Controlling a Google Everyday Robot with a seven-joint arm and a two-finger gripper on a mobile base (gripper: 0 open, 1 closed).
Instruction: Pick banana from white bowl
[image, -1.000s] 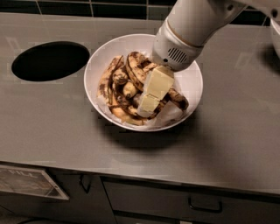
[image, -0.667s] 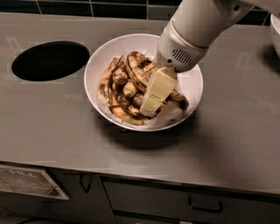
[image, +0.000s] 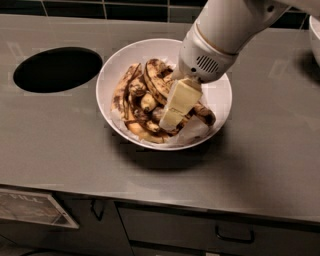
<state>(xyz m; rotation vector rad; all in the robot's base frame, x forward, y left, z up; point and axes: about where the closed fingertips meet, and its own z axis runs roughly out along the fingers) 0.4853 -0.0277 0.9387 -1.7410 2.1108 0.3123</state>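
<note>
While my gripper (image: 171, 119) hangs low over the middle of the pile in the white bowl (image: 131, 54), the banana (image: 154, 80) lies just to its far left. Its long axis seems to run from far left to near right beneath the gripper. Whether the gripper has clenched on it I cannot tell, because the wrist hides the contact.

High near view, gripper (image: 171, 119) in bowl (image: 145, 51)

claw (image: 171, 119) low in white bowl (image: 112, 70) | banana pile (image: 140, 100) crowds left
</note>
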